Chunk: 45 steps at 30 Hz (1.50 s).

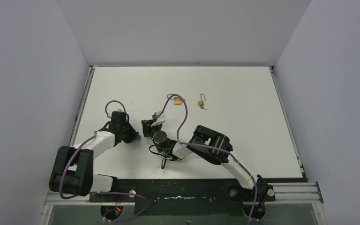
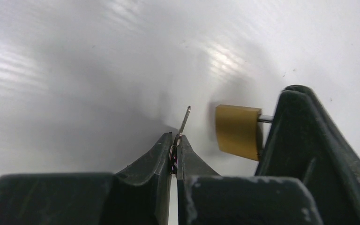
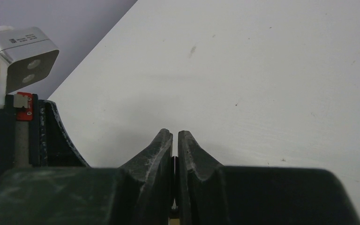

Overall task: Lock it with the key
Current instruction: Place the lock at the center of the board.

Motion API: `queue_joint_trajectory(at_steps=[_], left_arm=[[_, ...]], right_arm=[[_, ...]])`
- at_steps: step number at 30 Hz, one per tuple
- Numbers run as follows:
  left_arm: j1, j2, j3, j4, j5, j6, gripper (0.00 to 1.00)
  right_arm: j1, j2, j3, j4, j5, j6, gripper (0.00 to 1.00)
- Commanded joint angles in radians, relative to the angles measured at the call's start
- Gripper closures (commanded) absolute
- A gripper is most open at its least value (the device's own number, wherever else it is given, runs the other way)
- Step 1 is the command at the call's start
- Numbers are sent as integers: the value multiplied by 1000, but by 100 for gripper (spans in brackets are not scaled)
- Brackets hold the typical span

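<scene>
My left gripper (image 2: 175,138) is shut on a small silver key (image 2: 184,121), whose blade sticks out past the fingertips. Just to the right of the blade hangs a brass padlock (image 2: 238,132), its keyhole end turned toward the key and a small gap between them. My right gripper (image 3: 175,136) is shut on the padlock's shackle; only a sliver of brass (image 3: 173,219) shows below its fingers. In the top view the two grippers, left (image 1: 135,134) and right (image 1: 146,127), meet tip to tip at the table's middle left, and the key and held padlock are too small to make out.
Two more brass padlocks lie farther back on the white table (image 1: 243,136): one (image 1: 177,100) with a ring on it, and one (image 1: 201,102) with its shackle open. The left arm's white wrist camera (image 3: 28,56) sits close beside my right gripper.
</scene>
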<state>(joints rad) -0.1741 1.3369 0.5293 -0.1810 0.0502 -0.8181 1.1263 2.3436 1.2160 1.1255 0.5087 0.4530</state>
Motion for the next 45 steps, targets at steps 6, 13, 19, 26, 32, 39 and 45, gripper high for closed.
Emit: queue_joint_trajectory(at_steps=[6,13,19,26,32,39,45], left_arm=[[9,121,63,56,73,55,100],[9,102,71,9,27,94,82],[8,84,76,-10,13,106,60],[8,39,92,-47,-1,111,49],[15,-33,110,-95,-17,109,45],[67,-149,127,-161,-6,119,40],[166,-251,166,-211,139,125,30]], right_arm=[[0,50,93,111,27,-8,98],[1,56,85,129,21,-630,84],[1,45,79,138,25,-630,77],[-13,-32,71,149,-4,-629,21],[-89,-188,87,46,-95,-481,9],[-190,-391,174,-398,-112,-246,7],[-381,-372,514,-1256,-353,-172,0]])
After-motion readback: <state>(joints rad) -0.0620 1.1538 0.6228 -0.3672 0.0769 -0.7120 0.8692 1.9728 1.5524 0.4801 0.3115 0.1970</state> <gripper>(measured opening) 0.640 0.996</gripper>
